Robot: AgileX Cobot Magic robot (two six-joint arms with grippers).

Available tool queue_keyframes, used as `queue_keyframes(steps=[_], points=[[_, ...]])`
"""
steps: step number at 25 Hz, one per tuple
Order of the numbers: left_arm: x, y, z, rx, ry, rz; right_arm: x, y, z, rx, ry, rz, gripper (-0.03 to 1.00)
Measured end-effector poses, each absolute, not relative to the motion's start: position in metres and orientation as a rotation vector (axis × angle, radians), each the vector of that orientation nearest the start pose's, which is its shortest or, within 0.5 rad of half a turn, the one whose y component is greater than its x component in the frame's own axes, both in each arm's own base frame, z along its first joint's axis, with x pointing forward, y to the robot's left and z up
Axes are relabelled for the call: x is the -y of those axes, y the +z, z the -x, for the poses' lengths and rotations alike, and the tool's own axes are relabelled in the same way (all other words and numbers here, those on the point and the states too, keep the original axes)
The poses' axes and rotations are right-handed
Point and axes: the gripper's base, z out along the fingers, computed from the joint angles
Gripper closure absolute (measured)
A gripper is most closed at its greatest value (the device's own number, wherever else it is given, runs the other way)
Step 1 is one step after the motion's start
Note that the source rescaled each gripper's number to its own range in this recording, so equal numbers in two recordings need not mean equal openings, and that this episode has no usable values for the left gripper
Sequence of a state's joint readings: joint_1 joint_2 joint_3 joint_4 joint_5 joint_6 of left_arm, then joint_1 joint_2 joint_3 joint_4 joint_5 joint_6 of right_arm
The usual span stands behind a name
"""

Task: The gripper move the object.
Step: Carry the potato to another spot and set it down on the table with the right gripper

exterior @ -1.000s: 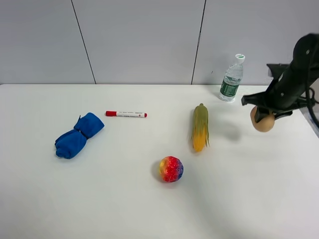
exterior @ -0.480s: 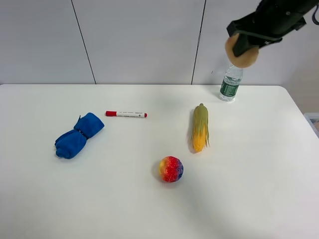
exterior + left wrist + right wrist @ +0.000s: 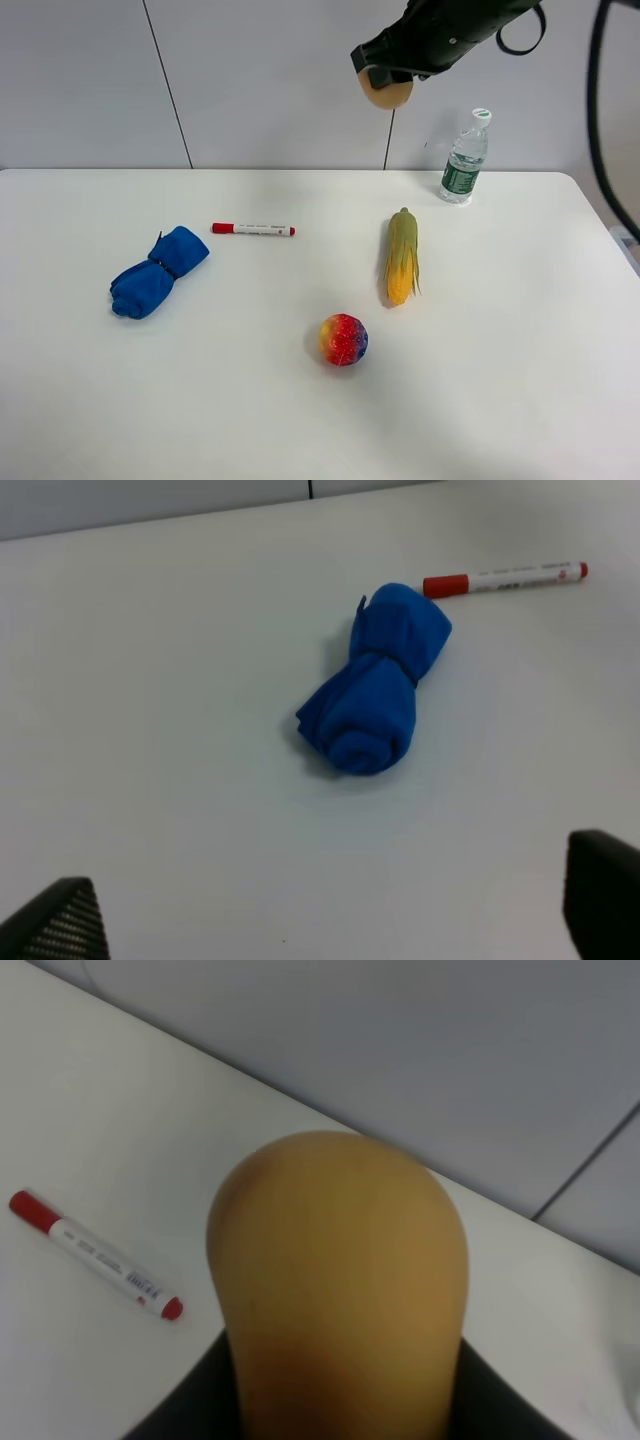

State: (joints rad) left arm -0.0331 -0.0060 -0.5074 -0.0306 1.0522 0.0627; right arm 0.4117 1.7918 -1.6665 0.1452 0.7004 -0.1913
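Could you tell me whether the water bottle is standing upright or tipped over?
Upright: the water bottle stands on its base on the table, with its cap uppermost.

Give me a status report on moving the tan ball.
Done: the pickup. The right gripper is shut on the object, which is lifted clear of the table. The right wrist view shows it filling the grip. In hand: the carry, with the object hanging high above the table, up against the wall in the high view. Left: setting it down and letting go. Nothing shows where it should land.
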Motion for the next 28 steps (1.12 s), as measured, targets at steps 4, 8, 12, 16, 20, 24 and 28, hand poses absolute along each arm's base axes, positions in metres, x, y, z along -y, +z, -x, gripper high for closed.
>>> queue_keyframes(steps=[4, 8, 12, 16, 20, 24, 28], points=[[0.002, 0.28, 0.006, -2.02, -0.018, -0.098, -0.185, 0.305, -0.406, -2.224, 0.265, 0.595, 0.97], [0.002, 0.28, 0.006, -2.02, -0.018, -0.098, -0.193, 0.271, -0.428, -2.185, 0.254, 0.569, 0.97], [0.002, 0.28, 0.006, -2.02, -0.018, -0.098, -0.199, 0.239, -0.443, -2.173, 0.243, 0.558, 0.97], [0.002, 0.28, 0.006, -2.02, -0.018, -0.098, -0.21, 0.205, -0.449, -2.194, 0.226, 0.612, 0.97], [0.002, 0.28, 0.006, -2.02, -0.018, -0.098, -0.224, 0.172, -0.446, -2.253, 0.221, 0.685, 0.97], [0.002, 0.28, 0.006, -2.02, -0.018, -0.098, -0.232, 0.153, -0.442, -2.292, 0.217, 0.742, 0.97], [0.002, 0.28, 0.006, -2.02, -0.018, -0.098, -0.231, 0.147, -0.436, -2.367, 0.21, 0.783, 0.97]])
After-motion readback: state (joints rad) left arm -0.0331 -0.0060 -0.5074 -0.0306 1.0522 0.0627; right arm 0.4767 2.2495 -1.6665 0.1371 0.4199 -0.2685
